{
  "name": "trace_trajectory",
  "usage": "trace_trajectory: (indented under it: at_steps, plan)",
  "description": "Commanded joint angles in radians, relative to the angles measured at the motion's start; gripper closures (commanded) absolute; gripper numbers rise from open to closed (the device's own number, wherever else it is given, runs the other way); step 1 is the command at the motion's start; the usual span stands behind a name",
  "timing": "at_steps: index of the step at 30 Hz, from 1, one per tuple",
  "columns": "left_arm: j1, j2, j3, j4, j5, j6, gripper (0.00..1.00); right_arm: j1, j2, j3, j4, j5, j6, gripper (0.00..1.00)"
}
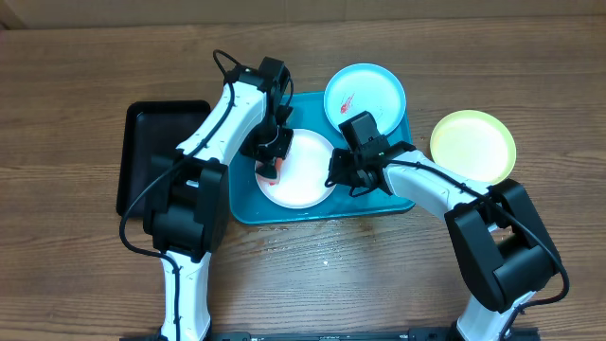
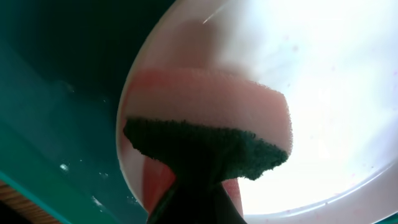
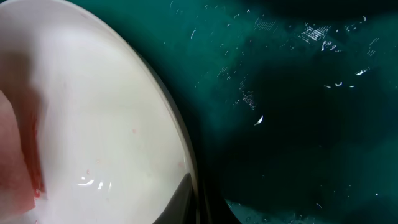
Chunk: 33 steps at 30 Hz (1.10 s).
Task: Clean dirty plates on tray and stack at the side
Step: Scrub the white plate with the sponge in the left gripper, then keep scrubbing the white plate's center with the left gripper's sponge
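Note:
A white plate (image 1: 305, 175) lies on the teal tray (image 1: 398, 204). My left gripper (image 1: 272, 159) is shut on a pink sponge with a dark green back (image 2: 211, 118) and presses it on the plate's left part (image 2: 336, 93). My right gripper (image 1: 339, 175) is shut on the plate's right rim (image 3: 186, 180), one finger inside and one under the edge. A light blue plate (image 1: 365, 90) with a red stain lies at the tray's back right. A yellow-green plate (image 1: 473, 144) lies on the table right of the tray.
A black tray (image 1: 151, 142) lies left of the teal tray. The teal tray's floor (image 3: 298, 112) carries water drops. The wooden table (image 1: 76, 265) lies all around.

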Motion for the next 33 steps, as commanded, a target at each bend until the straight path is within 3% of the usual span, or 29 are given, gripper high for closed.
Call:
trace_trajectory:
  at_steps: [1, 13, 15, 21, 24, 33]
  plan:
    - [-0.002, -0.008, -0.016, 0.002, 0.008, 0.046, 0.96, 0.003, 0.028, 0.013, -0.004, -0.005, 0.003, 0.96]
    - [-0.021, -0.008, -0.018, -0.005, 0.209, 0.198, 0.96, 0.003, 0.028, 0.013, -0.004, -0.005, -0.003, 0.96]
    - [-0.021, -0.008, -0.018, 0.0, 0.177, 0.185, 0.96, 0.003, 0.028, 0.013, -0.004, -0.005, -0.003, 0.96]
    - [-0.021, -0.008, -0.018, 0.026, -0.135, -0.055, 0.96, 0.003, 0.028, 0.013, -0.004, -0.005, -0.003, 0.96]
    - [-0.024, -0.008, -0.02, 0.031, -0.233, -0.117, 0.96, 0.003, 0.028, 0.013, -0.004, -0.005, -0.003, 0.96]
    - [-0.071, -0.008, -0.056, 0.033, -0.262, -0.124, 0.96, 0.003, 0.028, 0.013, -0.004, -0.005, -0.004, 0.96]
